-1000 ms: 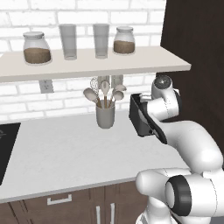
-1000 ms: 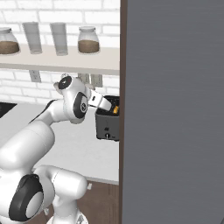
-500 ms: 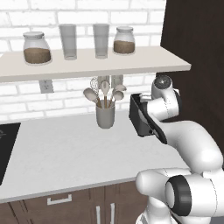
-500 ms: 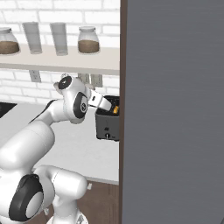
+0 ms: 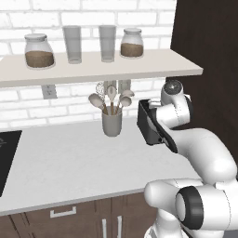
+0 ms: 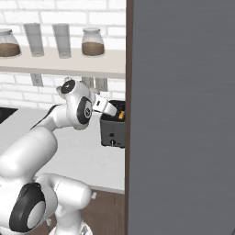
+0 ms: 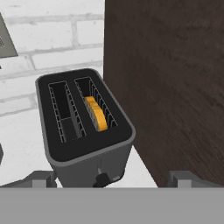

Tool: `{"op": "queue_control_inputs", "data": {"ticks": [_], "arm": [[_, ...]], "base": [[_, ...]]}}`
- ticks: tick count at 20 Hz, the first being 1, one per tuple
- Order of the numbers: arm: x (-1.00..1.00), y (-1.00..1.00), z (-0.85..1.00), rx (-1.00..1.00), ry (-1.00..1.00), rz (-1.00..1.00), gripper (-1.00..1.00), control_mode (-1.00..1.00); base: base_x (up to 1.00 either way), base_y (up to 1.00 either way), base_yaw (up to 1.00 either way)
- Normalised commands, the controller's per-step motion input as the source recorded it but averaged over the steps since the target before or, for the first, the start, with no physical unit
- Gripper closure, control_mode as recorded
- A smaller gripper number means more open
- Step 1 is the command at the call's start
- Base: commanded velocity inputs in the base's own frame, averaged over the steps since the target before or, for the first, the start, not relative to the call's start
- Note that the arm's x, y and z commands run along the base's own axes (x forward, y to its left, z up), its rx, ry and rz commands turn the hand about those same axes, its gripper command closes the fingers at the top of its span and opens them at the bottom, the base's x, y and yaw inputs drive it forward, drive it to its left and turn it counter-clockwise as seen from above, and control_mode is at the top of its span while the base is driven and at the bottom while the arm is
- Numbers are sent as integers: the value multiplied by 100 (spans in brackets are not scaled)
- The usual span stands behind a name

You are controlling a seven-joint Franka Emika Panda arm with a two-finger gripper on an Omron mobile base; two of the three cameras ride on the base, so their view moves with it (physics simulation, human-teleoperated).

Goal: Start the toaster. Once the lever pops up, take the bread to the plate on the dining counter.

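Now the hand (image 7: 111, 179) is hovering wide open and empty above the small boxy dark grey toaster (image 7: 85, 131), where a golden bread slice (image 7: 96, 113) is sitting in one slot.

Glossy white rounded arm (image 5: 204, 153) segments (bulbous at the elbow) joined by dark grey-black ringed joints.

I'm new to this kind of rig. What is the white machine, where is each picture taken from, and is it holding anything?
It is a white robot arm in a rendered kitchen. Two cameras on its base look over it from the left and the right; a third sits on the hand. On the counter stand a utensil cup and a dark toaster beside a brown wall panel. One slot holds bread; the other looks empty. The fingers are spread open just above the toaster, holding nothing.
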Motion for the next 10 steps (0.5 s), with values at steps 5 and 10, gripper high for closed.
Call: {"op": "queue_control_inputs", "data": {"ticks": [5,10], "arm": [[0,0,0,0,0,0,-100,-100],[0,0,0,0,0,0,-100,-100]], "base": [[0,0,0],[0,0,0]]}}
